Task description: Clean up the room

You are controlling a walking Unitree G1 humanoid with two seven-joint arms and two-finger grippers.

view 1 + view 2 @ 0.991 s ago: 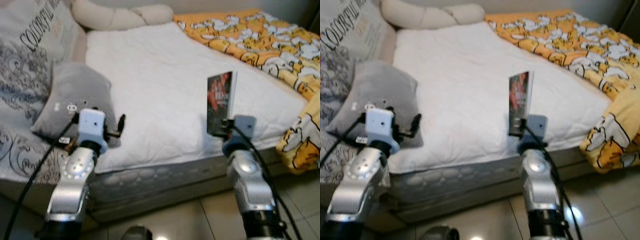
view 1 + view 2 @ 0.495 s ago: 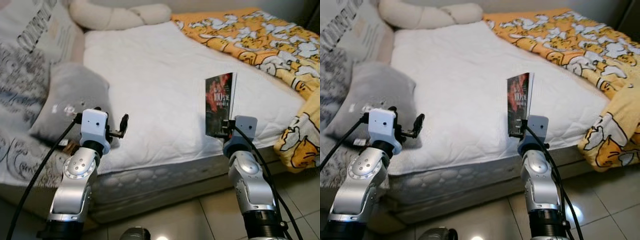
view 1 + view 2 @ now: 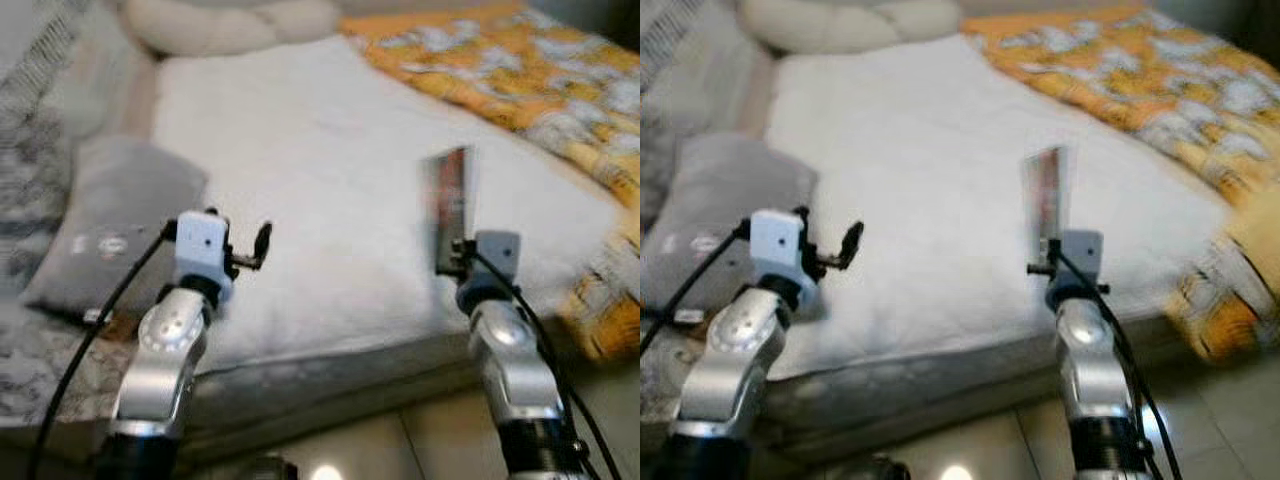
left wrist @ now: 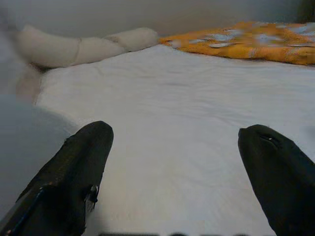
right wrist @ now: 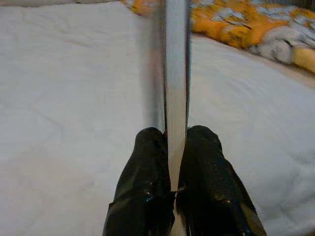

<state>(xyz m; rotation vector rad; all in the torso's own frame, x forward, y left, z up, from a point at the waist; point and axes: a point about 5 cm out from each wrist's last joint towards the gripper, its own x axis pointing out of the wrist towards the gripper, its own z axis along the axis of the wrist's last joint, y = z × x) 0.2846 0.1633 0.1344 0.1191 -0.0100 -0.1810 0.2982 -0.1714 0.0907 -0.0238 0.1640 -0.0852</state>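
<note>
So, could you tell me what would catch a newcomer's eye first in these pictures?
Probably the book, held upright by its lower edge in the right gripper above the near edge of the white mattress. Next comes the orange patterned blanket bunched along the bed's right side, and the left gripper open over the mattress beside a grey pillow.

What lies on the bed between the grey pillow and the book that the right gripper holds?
Bare white mattress. In the left eye view, the grey pillow and the book clamped in the right gripper have nothing between them except the open left gripper.
</note>
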